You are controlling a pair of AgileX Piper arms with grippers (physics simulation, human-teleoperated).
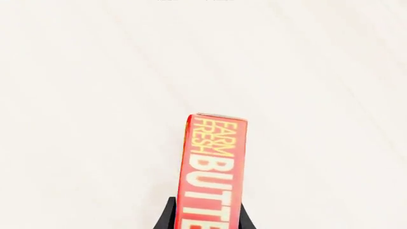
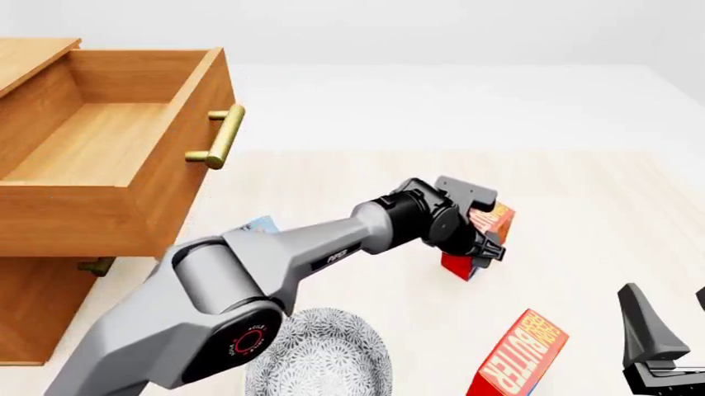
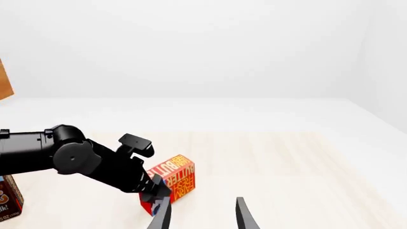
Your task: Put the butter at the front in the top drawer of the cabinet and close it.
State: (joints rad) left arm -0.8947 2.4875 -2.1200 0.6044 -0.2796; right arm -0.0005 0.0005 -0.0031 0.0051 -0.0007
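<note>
Two identical red butter cartons are in view. My left gripper (image 2: pixel 480 233) is shut on the farther butter (image 2: pixel 488 221) mid-table, holding it tilted; the left wrist view shows this butter (image 1: pixel 213 162) sticking out between the black fingers (image 1: pixel 167 215). The other butter (image 2: pixel 518 356) lies nearer the table's front edge, just left of my right gripper (image 2: pixel 666 299), which is open and holds nothing (image 3: pixel 202 217). The cabinet (image 2: pixel 33 305) stands at the left with its top drawer (image 2: pixel 111 140) pulled open and nothing visible inside.
A patterned grey plate (image 2: pixel 319 359) lies at the front under the left arm. A blue-and-brown pudding box (image 3: pixel 6 198) stands behind the left arm near the cabinet. The lower drawer's brass handle (image 2: pixel 97 266) shows under the open drawer.
</note>
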